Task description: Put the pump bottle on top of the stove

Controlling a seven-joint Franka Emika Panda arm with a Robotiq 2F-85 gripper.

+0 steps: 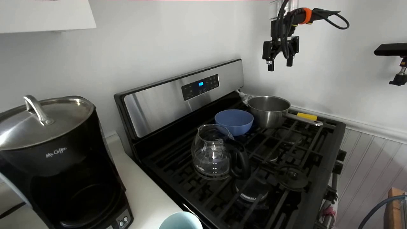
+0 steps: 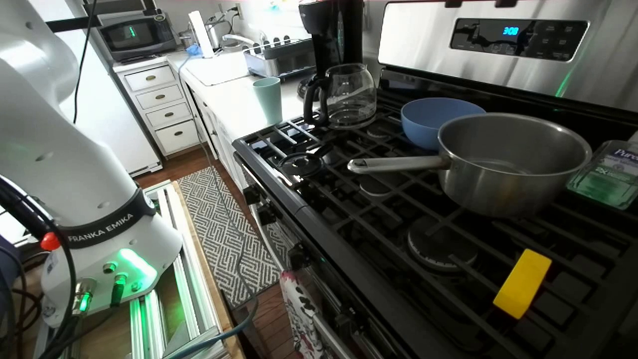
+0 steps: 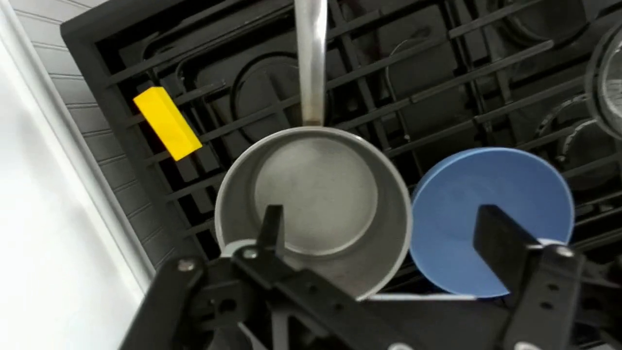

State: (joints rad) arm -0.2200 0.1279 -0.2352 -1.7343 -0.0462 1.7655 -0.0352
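We are viewing a gas stove (image 1: 165, 106) carrying a steel saucepan (image 2: 491, 192). Our jaws are hanging above, spread apart. The green pump bottle (image 2: 610, 174) is resting on the stove, right of the saucepan in an exterior view.

This is a kitchen, domestic by its fittings. In an exterior view, going clockwise around its centre, a coffee maker (image 2: 331, 32) stands at twelve o'clock and a steel stove (image 2: 389, 227) with round burners (image 2: 433, 244) spreads around three, bearing a saucepan (image 2: 498, 192), a blue bowl (image 2: 423, 127) and a glass carafe (image 2: 351, 92). At six, a printed towel (image 2: 301, 311) hangs along the stove's front. At eight, a patterned rug (image 2: 219, 244) lies on a wooden floor (image 2: 270, 319). White drawers (image 2: 169, 117) are at ten, a microwave (image 2: 137, 40) above them, and between eleven and twelve a dish rack (image 2: 281, 57) sits on a white counter (image 2: 237, 99). In an exterior view, grooved wainscot (image 1: 370, 178) lines the wall (image 1: 343, 82) at four o'clock.
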